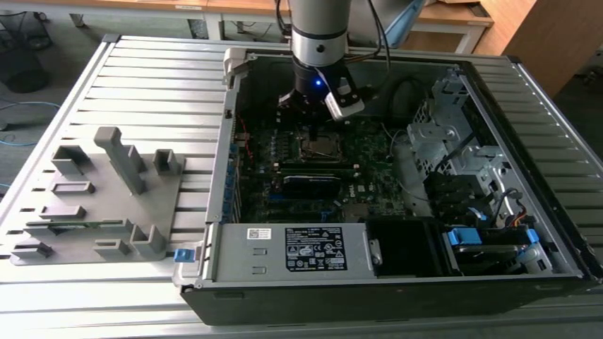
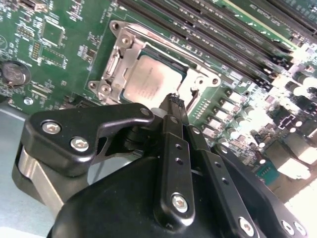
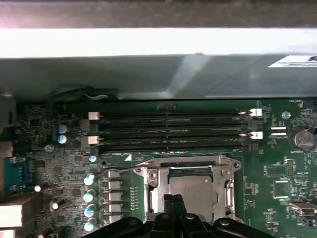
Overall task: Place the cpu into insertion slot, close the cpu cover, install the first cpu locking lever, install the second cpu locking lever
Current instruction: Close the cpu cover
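Note:
The cpu point(image 2: 148, 82) lies flat in the insertion slot point(image 2: 115, 29), its pale silver face showing through the window of the cpu cover point(image 2: 113, 67), which lies down over it. In the first wrist view the cpu point(image 3: 194, 191) sits inside the silvery cover frame point(image 3: 229, 191), and a thin wire lever point(image 3: 119, 169) runs along one side of the socket. My gripper point(image 2: 173, 98) hangs just above the chip's edge, its two slim black fingers pressed together with nothing between them. In the exterior view the gripper point(image 1: 315, 131) stands over the socket point(image 1: 321, 147).
The motherboard lies in an open computer case point(image 1: 219, 212). Long black memory slots point(image 3: 168, 131) run beside the socket, and a black card point(image 1: 311, 185) and power supply point(image 1: 301, 251) lie nearer the case's front. A grey parts fixture point(image 1: 94, 191) sits at the exterior view's left.

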You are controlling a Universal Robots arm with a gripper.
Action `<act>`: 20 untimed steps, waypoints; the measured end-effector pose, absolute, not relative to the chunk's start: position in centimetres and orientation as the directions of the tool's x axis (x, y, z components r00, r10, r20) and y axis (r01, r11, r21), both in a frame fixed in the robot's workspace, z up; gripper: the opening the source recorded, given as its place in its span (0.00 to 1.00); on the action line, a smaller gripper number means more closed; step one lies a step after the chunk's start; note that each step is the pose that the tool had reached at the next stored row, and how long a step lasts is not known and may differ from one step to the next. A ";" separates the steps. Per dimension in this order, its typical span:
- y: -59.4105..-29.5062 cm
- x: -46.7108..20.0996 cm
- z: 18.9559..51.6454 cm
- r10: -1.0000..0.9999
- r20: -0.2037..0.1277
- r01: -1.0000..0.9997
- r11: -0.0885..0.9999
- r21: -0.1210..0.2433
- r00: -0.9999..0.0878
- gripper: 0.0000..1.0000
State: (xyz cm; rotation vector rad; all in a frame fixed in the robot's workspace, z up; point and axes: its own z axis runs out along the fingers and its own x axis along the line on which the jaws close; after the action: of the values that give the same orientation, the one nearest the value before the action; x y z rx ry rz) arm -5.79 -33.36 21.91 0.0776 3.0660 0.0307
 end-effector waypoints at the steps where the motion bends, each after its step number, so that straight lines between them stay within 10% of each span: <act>1: -33.4 -5.7 21.9 0.051 -0.074 0.050 0.999 0.022 -0.996 0.11; 20: -33.4 -3.8 21.8 0.052 -0.074 0.051 0.998 0.022 -0.996 0.11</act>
State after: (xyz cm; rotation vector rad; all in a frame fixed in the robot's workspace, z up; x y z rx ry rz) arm -3.82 -33.39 21.85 0.0791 3.0659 0.0307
